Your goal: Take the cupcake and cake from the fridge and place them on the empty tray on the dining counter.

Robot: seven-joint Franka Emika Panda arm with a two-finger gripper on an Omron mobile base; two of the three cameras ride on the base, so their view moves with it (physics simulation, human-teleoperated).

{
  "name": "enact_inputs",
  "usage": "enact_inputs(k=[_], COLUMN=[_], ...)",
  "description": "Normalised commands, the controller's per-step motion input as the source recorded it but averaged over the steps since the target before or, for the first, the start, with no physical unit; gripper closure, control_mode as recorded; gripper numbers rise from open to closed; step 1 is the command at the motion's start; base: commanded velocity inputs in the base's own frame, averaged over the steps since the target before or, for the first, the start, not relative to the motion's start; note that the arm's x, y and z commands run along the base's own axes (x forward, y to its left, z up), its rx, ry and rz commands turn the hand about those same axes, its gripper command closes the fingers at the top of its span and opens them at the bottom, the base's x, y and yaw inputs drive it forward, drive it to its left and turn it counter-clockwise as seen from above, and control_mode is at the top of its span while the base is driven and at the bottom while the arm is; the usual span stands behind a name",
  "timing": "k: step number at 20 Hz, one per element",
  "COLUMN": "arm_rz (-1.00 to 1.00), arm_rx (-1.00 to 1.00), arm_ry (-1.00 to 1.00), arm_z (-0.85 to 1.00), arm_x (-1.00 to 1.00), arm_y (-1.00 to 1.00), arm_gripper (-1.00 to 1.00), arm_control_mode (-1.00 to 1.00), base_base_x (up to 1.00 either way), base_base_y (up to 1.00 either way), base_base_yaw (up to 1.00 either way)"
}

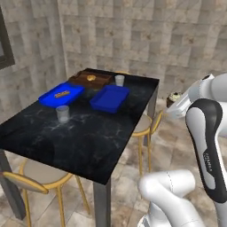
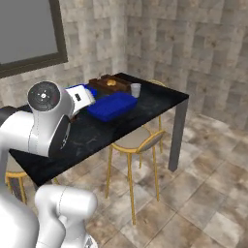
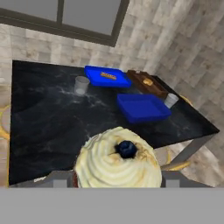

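Observation:
My gripper (image 3: pixel 117 180) is shut on the cupcake (image 3: pixel 118 159), whose cream swirl top with a dark berry sits low in the hand view. In the left base view the cupcake (image 1: pixel 174 97) hangs at the hand, off the right side of the dining counter (image 1: pixel 88 137) and above the floor. The empty blue tray (image 1: pixel 110 98) (image 2: pixel 112 106) (image 3: pixel 142 108) lies on the black marble top, ahead of the hand. The cake and the fridge are out of view.
A blue tray with a bread stick (image 1: pixel 61 94) (image 3: pixel 107 76) and a dark brown tray (image 1: pixel 91 79) (image 2: pixel 110 83) sit beside the empty one. Two glasses (image 1: pixel 63 113) (image 1: pixel 119 80) stand on the counter. Yellow-legged stools (image 1: pixel 146 126) (image 2: pixel 138 140) line its sides.

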Motion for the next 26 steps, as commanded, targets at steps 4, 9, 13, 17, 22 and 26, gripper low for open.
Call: enact_inputs(k=[4, 9, 13, 17, 22, 26], arm_rz=[0.0, 0.0, 0.0, 0.0, 0.0, 0.0], arm_rx=[0.0, 0.0, 0.0, 0.0, 0.0, 0.0], arm_ry=[0.0, 0.0, 0.0, 0.0, 0.0, 0.0], arm_z=[0.0, 0.0, 0.0, 0.0, 0.0, 0.0], arm_x=[0.0, 0.0, 0.0, 0.0, 0.0, 0.0], arm_y=[0.0, 0.0, 0.0, 0.0, 0.0, 0.0], arm_gripper=[1.0, 1.0, 1.0, 1.0, 1.0, 1.0], arm_control_mode=[1.0, 1.0, 1.0, 1.0, 1.0, 1.0], base_base_x=[0.83, 0.74, 0.74, 0.7, 0.57, 0.48], base_base_y=[-0.75, -0.92, -1.0, -1.0, -1.0, -1.0], base_base_yaw=[0.3, 0.27, 0.27, 0.27, 0.27, 0.26])
